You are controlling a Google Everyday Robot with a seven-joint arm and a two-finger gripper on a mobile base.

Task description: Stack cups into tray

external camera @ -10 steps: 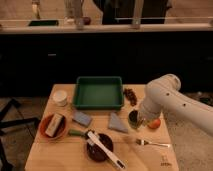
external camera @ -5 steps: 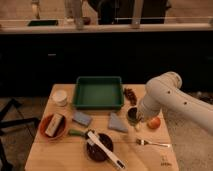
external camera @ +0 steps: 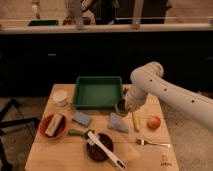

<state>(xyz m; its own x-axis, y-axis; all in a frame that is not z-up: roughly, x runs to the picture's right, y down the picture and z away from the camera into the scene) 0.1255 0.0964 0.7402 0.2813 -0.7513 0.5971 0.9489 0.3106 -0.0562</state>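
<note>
The green tray [external camera: 98, 93] stands empty at the back middle of the wooden table. The cream-white cup [external camera: 60, 97] stands to its left, near the table's left edge. The dark grey-green cup [external camera: 121, 107] hangs just off the tray's front right corner, well above the table. My gripper [external camera: 125, 105], at the end of the white arm reaching in from the right, is shut on this cup. The arm hides most of the fingers.
An orange-red bowl [external camera: 51, 127] holding a pale block sits front left. A dark-brown bowl [external camera: 98, 148] with a white-handled brush sits at the front. A blue sponge [external camera: 81, 118], grey cloth [external camera: 118, 123], yellow stick [external camera: 135, 120], orange fruit [external camera: 154, 122] and fork [external camera: 152, 143] lie around.
My gripper has moved left and up toward the tray's front right corner, carrying the dark cup, already in the air, away from the fruit.
</note>
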